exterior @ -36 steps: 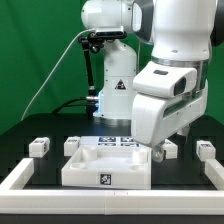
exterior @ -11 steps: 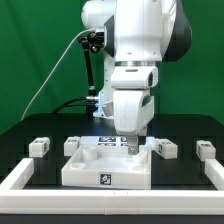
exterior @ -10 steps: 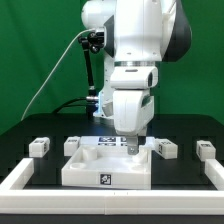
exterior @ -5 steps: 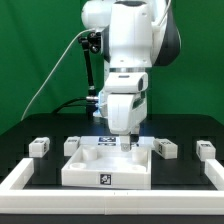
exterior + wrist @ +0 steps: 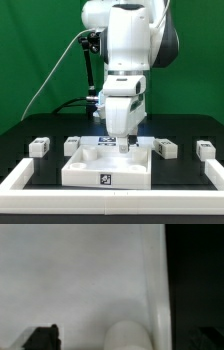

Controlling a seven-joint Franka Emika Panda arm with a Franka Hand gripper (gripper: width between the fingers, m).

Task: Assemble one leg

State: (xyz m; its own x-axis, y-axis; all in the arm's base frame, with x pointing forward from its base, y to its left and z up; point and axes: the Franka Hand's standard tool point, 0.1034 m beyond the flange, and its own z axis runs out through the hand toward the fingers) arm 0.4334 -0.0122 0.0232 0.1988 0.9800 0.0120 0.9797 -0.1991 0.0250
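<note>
Four small white legs stand on the black table in the exterior view: two at the left and two at the right. The large white tabletop lies in the middle. My gripper hangs over the tabletop's far right part. In the wrist view the tabletop's surface fills the picture up to its edge. My gripper is open, with one dark fingertip showing. A rounded white piece sits between the fingers and touches neither.
The marker board lies just behind the tabletop, partly hidden by my gripper. A white rail frames the table's front and sides. The arm's base and a cable stand at the back before a green wall.
My arm has swung from the exterior view's right side to over the tabletop's far part, then shifted a little left. The four legs have not moved.
</note>
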